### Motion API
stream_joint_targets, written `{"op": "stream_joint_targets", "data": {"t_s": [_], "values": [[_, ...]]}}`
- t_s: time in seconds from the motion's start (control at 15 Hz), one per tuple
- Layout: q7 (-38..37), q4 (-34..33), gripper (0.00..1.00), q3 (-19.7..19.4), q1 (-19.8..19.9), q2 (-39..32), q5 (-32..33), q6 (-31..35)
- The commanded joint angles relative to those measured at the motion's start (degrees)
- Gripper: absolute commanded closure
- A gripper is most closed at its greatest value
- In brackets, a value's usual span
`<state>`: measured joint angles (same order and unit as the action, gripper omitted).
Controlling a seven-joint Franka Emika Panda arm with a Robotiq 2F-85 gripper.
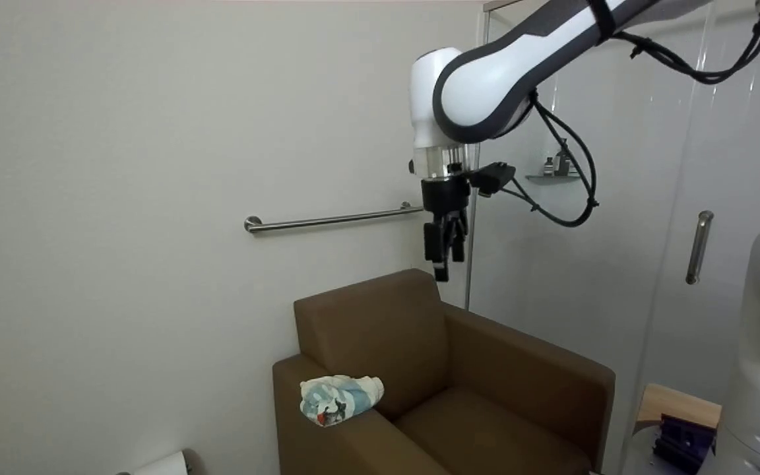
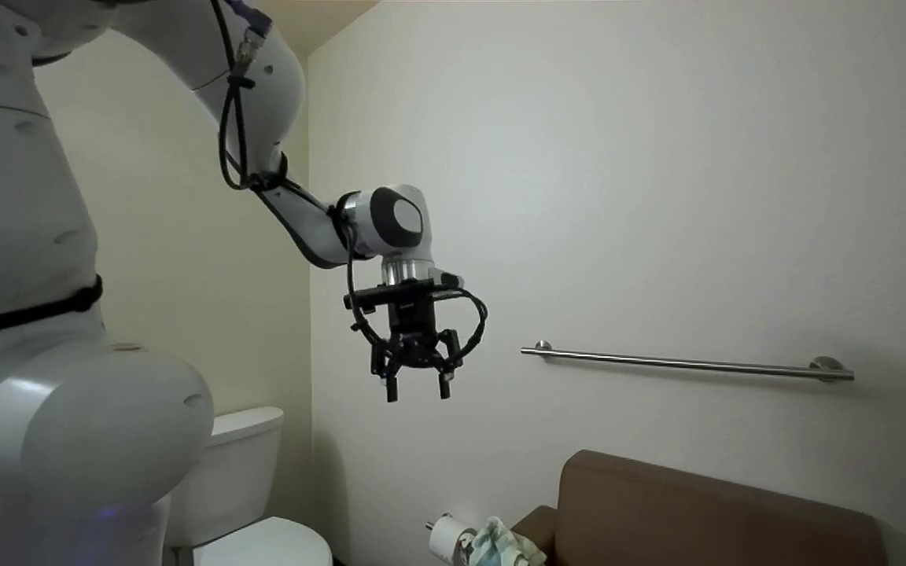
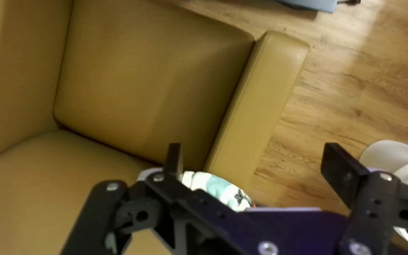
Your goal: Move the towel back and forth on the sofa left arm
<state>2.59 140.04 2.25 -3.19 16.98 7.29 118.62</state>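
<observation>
A bunched, blue-patterned towel (image 1: 340, 400) lies on the brown sofa left arm (image 1: 375, 443).

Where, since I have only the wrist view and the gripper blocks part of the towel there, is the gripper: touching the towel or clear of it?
Observer: Clear of it; in both exterior views, open space separates the gripper from the towel below.
Operator: Good. Is anything mounted behind the backrest?
Observer: Yes, a metal bar is fixed to the wall behind it, showing above it in both exterior views.
</observation>
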Motion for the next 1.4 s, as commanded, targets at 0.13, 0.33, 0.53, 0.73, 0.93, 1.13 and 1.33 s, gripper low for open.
{"op": "stream_joint_targets", "data": {"t_s": [0.13,0.33,0.53,0.73,0.93,1.13,1.33], "values": [[2.6,-7.4,0.00,0.3,-1.5,-19.5,-5.1,21.0],[3.1,-16.0,0.00,1.4,-1.4,-30.4,-5.9,25.1],[0.9,-25.4,0.00,1.4,-1.6,-39.2,-3.5,22.6],[0.2,-24.1,0.00,1.5,-1.6,-38.7,-4.0,24.1],[0.2,-25.5,0.00,1.5,-1.6,-40.1,-4.0,24.0],[0.2,-26.6,0.00,1.4,-1.3,-40.8,-4.3,25.1],[1.6,-32.4,0.00,1.0,0.1,-45.6,-5.1,26.1]]}}
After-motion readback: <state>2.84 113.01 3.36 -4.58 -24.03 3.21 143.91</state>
